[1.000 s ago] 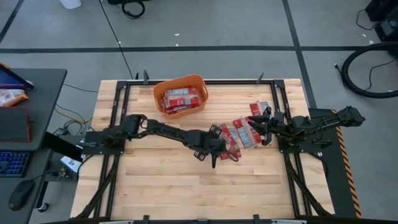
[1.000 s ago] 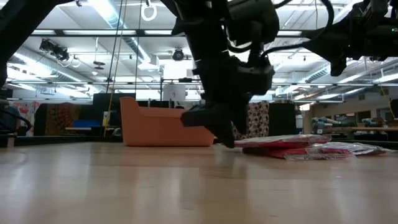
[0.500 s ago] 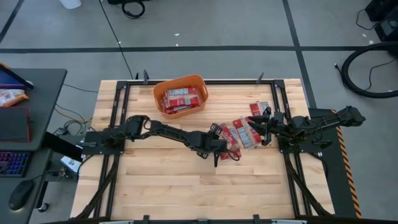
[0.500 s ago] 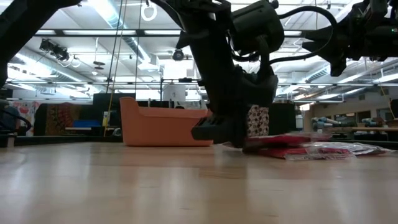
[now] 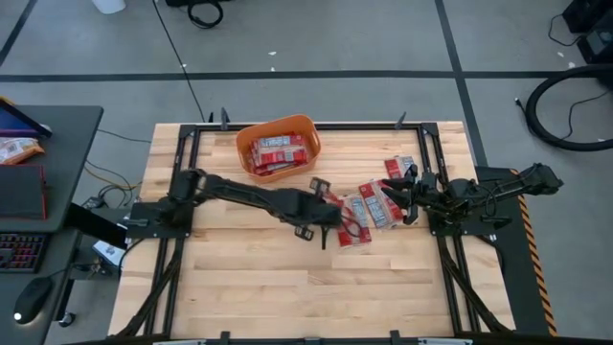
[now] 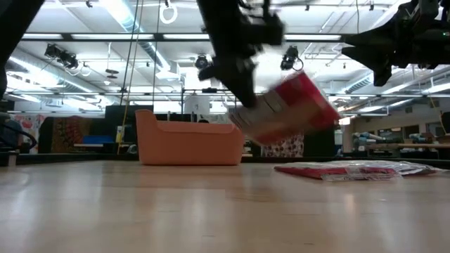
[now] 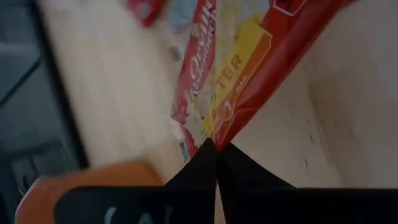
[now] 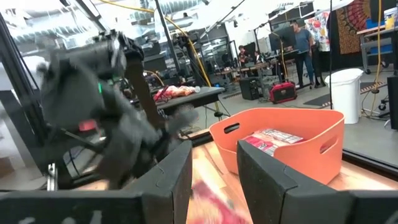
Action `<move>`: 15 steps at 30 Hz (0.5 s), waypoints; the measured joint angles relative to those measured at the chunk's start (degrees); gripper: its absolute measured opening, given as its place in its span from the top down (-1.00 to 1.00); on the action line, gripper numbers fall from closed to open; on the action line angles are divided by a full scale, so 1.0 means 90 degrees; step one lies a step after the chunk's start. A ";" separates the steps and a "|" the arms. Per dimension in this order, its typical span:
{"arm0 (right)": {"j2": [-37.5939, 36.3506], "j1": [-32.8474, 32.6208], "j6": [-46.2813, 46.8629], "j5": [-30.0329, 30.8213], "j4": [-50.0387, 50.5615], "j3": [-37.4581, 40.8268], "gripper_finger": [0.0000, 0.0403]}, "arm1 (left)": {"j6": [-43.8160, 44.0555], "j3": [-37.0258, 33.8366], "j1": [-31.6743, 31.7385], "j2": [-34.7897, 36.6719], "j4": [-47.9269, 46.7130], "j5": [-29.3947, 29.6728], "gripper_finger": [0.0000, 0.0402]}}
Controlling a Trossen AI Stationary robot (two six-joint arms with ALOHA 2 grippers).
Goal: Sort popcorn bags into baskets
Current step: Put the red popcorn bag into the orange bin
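Observation:
A red popcorn bag [image 6: 287, 109] with a yellow panel [image 7: 233, 68] hangs tilted in the air, and my left gripper [image 7: 216, 155] is shut on it, near the table's middle [image 5: 329, 209]. Several more popcorn bags [image 5: 378, 203] lie flat on the table to its right, seen in the low view as a flat pile [image 6: 351, 170]. The orange basket [image 5: 278, 146] stands at the far side with bags inside. My right gripper [image 8: 214, 168] is open and holds nothing, above the bags at the right [image 5: 407, 192]. My left gripper pinches the bag at one end, by its edge [image 7: 213, 135], between its two fingertips. The fingers come at it from above, slanting down. The bag reaches out beyond the fingers, tilted and lifted clear of the table.
The black metal frame [image 5: 192, 153] runs along the table's left, right and far sides. In the right wrist view the basket [image 8: 280, 146] shows bags inside, and people stand in the room behind. Bare wood lies along the near half [image 5: 287, 287].
My left gripper has shut on a bag at the left end of the pile and risen, drawing back a little toward the basket. The bag has come off the table and now hangs tilted, clear of it. The other bags stay flat.

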State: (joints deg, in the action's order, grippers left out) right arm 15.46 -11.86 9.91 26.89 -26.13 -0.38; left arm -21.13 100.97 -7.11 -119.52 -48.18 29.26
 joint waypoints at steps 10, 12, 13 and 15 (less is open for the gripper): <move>-0.0007 0.0000 0.0002 0.0005 -0.0007 0.0000 0.34 | 0.1737 -0.0002 0.0468 0.1540 -0.1859 0.0469 0.97; -0.0012 -0.0001 0.0002 0.0002 -0.0010 0.0000 0.34 | 0.1982 -0.0003 0.0666 0.1732 -0.2172 0.0655 0.97; -0.0007 0.0000 0.0000 0.0003 -0.0026 0.0001 0.34 | 0.2131 -0.0004 0.0792 0.1834 -0.2336 0.0747 0.97; -0.0009 -0.0001 0.0002 0.0005 -0.0005 0.0002 0.34 | 0.2460 -0.0007 0.1130 0.1908 -0.2759 0.0812 0.97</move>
State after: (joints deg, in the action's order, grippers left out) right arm 15.39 -11.86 9.93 26.94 -26.18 -0.37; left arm 1.01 100.90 3.07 -102.35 -73.01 36.57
